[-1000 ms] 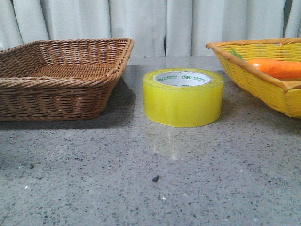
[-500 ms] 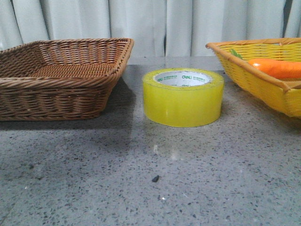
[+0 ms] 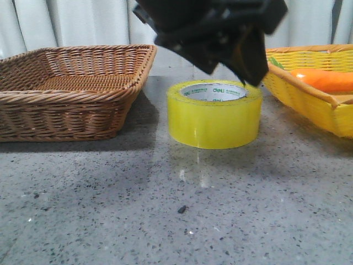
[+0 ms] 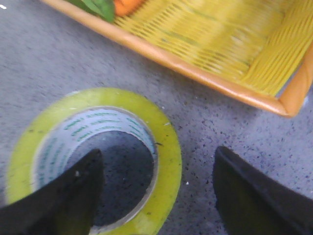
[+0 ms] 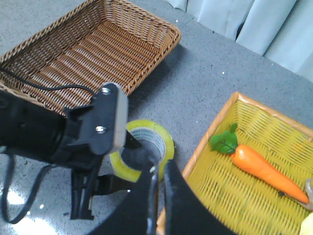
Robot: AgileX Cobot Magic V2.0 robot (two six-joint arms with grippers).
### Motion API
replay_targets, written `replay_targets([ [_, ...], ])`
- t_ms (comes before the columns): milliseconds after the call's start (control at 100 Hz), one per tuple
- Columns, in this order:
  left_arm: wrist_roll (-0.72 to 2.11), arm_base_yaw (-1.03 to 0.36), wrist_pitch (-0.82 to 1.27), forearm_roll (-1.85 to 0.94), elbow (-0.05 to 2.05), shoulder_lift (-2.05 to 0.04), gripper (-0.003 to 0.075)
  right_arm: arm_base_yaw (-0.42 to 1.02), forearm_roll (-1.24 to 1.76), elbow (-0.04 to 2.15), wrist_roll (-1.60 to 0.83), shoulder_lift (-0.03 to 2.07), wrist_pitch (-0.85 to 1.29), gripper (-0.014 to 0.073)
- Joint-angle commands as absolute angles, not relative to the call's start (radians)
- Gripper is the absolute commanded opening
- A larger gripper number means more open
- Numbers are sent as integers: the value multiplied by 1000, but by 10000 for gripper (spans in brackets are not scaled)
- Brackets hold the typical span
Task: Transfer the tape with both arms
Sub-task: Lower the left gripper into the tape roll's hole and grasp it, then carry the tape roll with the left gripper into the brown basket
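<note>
The tape lies flat on the grey speckled table, core opening upward, between the brown wicker basket and the yellow basket. It touches neither basket. Compare the front view with the one half a second earlier: the roll has not shifted, but the left arm has entered from above and now hangs over the roll's rear rim, where no arm was visible before.

In the left wrist view, check the left gripper: its jaws are spread wide. One finger sits over the core opening and the other finger is outside the roll over bare table, so the pair straddles the roll's wall on the yellow basket's side. Whether either finger touches the tape, you cannot tell.

In the right wrist view, the right gripper has its two fingers nearly together with only a thin slit between them, holding nothing. It is high above the table, looking down on the left arm and the roll.

Note the margins. The yellow basket's orange rim runs near the roll, with a strip of bare table between them. The carrot lies inside that basket, well apart from the tape. The brown basket's corner stands near the roll's other side. Open table extends in front of the roll.
</note>
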State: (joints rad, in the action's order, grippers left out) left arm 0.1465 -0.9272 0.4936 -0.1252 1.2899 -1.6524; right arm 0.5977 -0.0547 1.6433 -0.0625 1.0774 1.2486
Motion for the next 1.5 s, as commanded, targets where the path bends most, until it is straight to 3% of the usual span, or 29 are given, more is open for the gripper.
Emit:
replay_targets([
  [0,165,-936,478,-128,1354,-1660,440,595,-72,1665,-68,1058,1218,-73],
  [400,205,-933,487,-126,1393,-1763,424,595,-72,1665,-68,1051,1252,-73],
  [730,205,-933,487,-126,1393,-1778,139,595,-72,1665,-68,1051,1252,-73],
  [850,205,-933,489,-126,1397,-1770,73,595,-72,1665,-68,1051,1252,-74],
  [1240,205,-924,559,-7,1546,-1612,66,595,-73,1665,-68,1051,1252,-74],
  [1490,205,-786,718,47,1548,-1481,66,595,-74,1610,-68,1051,1237,-74],
])
